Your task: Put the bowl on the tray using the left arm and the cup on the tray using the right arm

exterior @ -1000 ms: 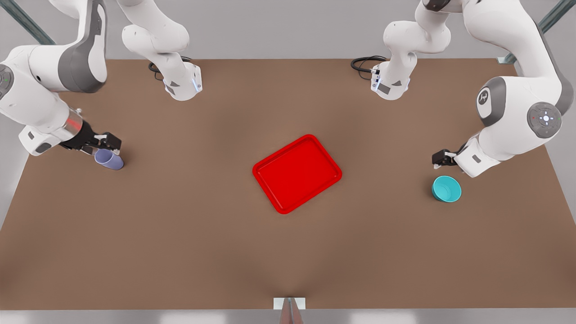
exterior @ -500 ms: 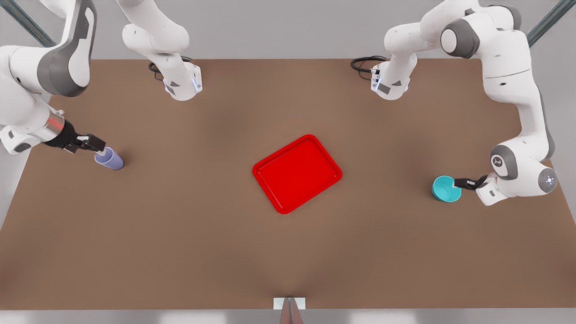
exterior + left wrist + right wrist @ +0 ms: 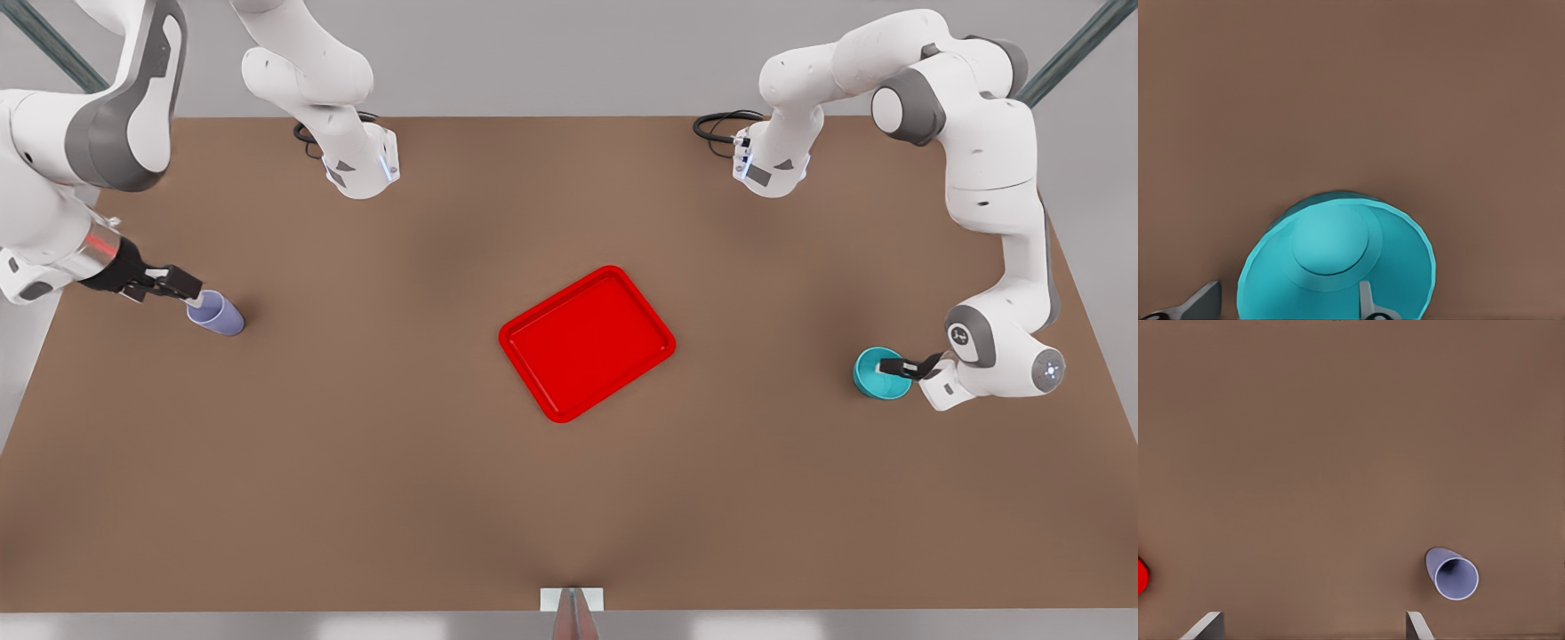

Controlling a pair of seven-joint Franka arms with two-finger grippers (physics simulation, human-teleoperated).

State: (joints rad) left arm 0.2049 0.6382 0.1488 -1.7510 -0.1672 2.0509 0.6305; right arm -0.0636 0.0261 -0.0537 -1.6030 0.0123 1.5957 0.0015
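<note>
The teal bowl [image 3: 880, 373] stands on the brown table at the front view's right. My left gripper [image 3: 892, 365] hangs low over it, open. In the left wrist view one finger [image 3: 1368, 301] is inside the bowl [image 3: 1338, 267] and the other finger [image 3: 1203, 301] is outside its rim. The lavender cup [image 3: 216, 313] stands at the front view's left. My right gripper [image 3: 184, 286] hangs well above it and off to one side, open; in the right wrist view the cup [image 3: 1453, 574] lies off to one side of the fingers [image 3: 1418, 625]. The red tray [image 3: 587, 342] lies bare in the middle.
Both arm bases [image 3: 360, 169] [image 3: 769, 169] stand at the table's back edge, each with a black cable. A small white bracket [image 3: 572, 600] sits at the front edge. Open brown table surrounds the tray on all sides.
The left arm came down from behind the bowl and its gripper slid over the rim. The right arm drew back towards the front view's left and now holds well above the cup and off to one side.
</note>
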